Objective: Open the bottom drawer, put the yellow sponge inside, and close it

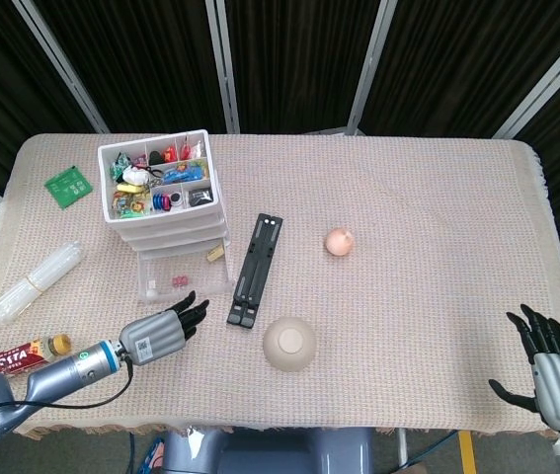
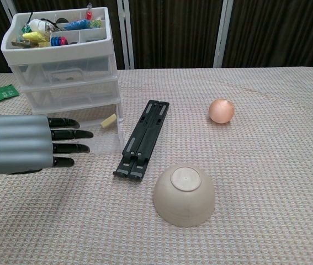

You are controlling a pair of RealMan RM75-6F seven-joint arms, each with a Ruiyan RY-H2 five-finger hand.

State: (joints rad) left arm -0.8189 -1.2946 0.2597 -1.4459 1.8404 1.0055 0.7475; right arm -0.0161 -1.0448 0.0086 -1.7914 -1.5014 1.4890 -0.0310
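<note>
The white drawer unit [image 1: 166,219] [image 2: 68,83] stands at the left of the table. Its clear bottom drawer [image 1: 183,276] [image 2: 104,141] is pulled out toward me. A small yellow sponge [image 1: 215,254] [image 2: 109,121] lies inside it at the right rear corner. My left hand [image 1: 161,331] [image 2: 32,144] hovers in front of the drawer, open, fingers stretched flat and pointing right, holding nothing. My right hand [image 1: 548,370] rests open at the table's front right corner, seen only in the head view.
A black folding stand [image 1: 255,256] [image 2: 143,137] lies just right of the drawer. An upturned beige bowl [image 1: 289,343] [image 2: 184,195] and a peach ball [image 1: 339,240] [image 2: 221,110] sit mid-table. A clear bottle [image 1: 35,280], a coffee bottle [image 1: 21,357] and a green packet [image 1: 68,184] lie left.
</note>
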